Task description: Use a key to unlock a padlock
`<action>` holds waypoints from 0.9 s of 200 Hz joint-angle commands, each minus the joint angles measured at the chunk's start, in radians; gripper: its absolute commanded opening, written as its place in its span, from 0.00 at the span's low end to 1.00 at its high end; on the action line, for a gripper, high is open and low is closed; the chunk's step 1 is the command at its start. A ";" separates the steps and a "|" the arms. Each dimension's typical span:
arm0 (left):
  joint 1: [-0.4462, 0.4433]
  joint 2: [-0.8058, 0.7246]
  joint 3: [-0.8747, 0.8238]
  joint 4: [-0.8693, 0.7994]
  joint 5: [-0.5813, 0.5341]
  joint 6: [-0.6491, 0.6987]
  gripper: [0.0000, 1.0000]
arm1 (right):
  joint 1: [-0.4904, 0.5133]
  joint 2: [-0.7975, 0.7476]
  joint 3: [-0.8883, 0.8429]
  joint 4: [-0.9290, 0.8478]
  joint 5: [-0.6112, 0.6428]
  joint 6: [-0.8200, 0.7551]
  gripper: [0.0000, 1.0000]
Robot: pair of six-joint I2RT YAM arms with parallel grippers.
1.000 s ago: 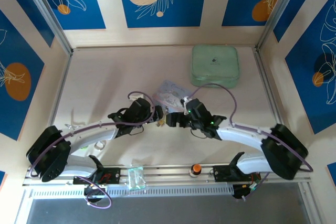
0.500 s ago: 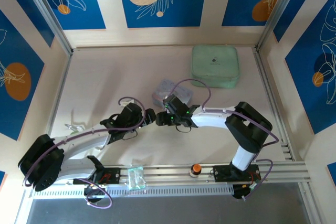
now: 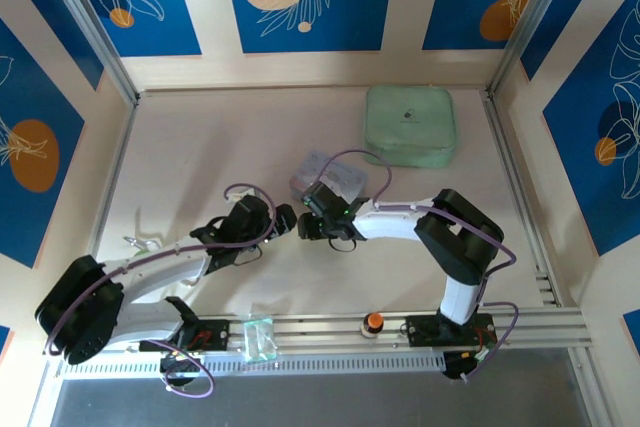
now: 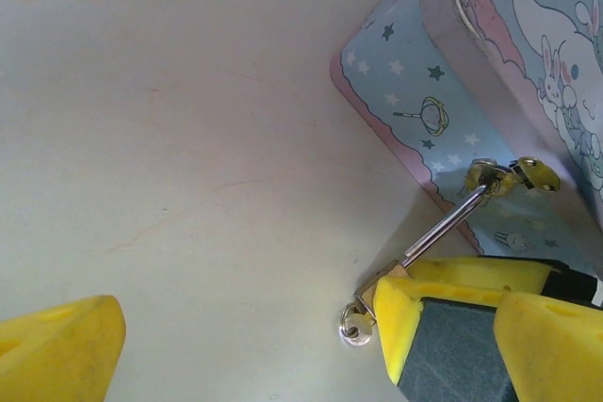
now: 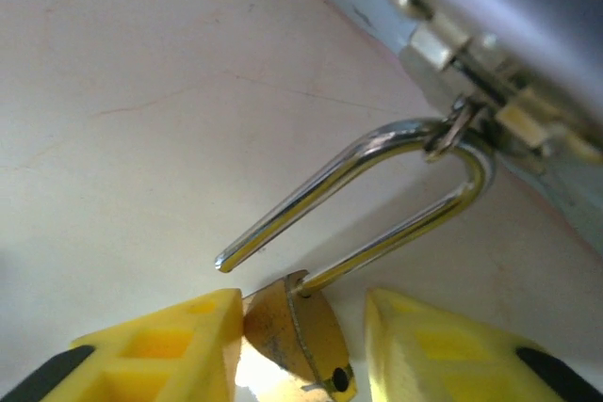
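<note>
Jaws of right gripper flank padlock body, clamp unclear; right arm folded, reaching left; left gripper jaws wide apart

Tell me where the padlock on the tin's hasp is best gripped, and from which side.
Probably the brass body, one finger on each side, coming from the end away from the tin, in line with the shackle. The shackle is thin, round and hooked through the hasp, with one leg free of the body, so fingers would slip on it; the body is the thicker, solid part.
</note>
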 commanded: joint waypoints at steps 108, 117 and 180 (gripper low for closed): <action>0.035 0.163 0.264 -0.002 -0.135 0.253 1.00 | -0.121 -0.182 -0.315 0.173 -0.204 0.186 0.16; 0.041 0.205 0.295 0.025 -0.137 0.294 1.00 | -0.128 -0.207 -0.339 0.176 -0.207 0.190 0.16; 0.063 0.458 0.494 0.141 -0.102 0.542 1.00 | -0.187 -0.315 -0.469 0.207 -0.235 0.230 0.14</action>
